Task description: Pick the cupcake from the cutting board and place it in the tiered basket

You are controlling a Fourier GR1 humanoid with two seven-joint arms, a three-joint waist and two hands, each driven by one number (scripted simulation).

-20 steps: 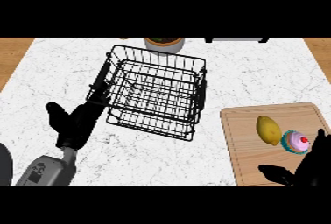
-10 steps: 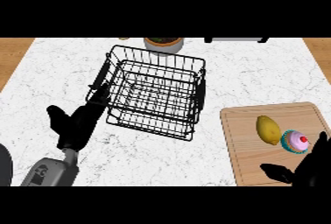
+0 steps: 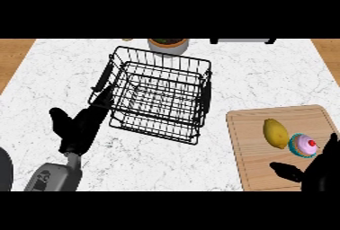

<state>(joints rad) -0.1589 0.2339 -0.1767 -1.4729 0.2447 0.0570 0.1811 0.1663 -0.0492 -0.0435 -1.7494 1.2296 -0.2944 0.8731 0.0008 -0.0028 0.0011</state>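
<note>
text: none legible | labels: none | numbers: none | signs: none

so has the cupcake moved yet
No, the cupcake sits where it was on the cutting board, right beside the lemon.

The right hand (image 3: 322,175) is cut off by the right side and the bottom, and it hides a corner of the cutting board (image 3: 256,134). At the top, a round pot (image 3: 167,44) and a dark thing (image 3: 242,40) are cut off. What the dark thing is cannot be told
</note>
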